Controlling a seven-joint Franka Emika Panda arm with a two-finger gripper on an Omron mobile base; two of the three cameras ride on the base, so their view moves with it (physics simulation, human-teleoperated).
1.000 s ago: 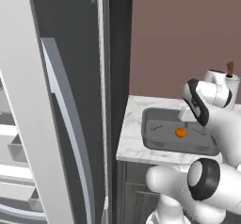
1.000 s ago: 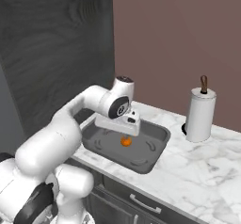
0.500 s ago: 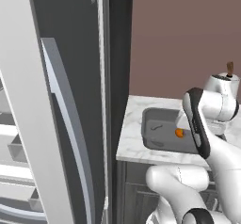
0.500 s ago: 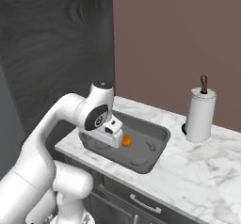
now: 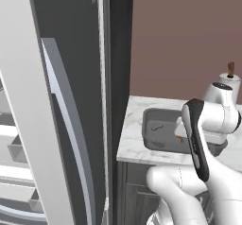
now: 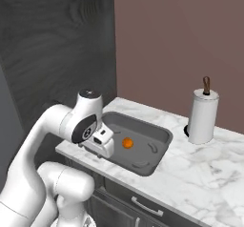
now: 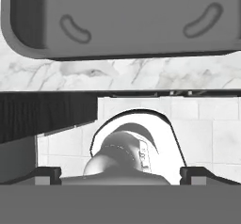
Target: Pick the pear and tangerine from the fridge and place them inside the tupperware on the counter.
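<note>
Already the small round bright orange tangerine (image 6: 127, 143) lies on the floor of the shallow dark grey rectangular tupperware (image 6: 155, 130), which sits on the white marble-patterned counter (image 6: 214, 164) beside the tall dark grey fridge (image 5: 80, 54) with its long curved silvery handle (image 5: 71, 125). Poised over the tray's near rim, the two-finger gripper (image 6: 102, 145) hangs released and carries nothing (its dark fingertips (image 7: 47, 173) stand wide apart). A white paper-towel roll (image 6: 202, 116) stands upright further along.
</note>
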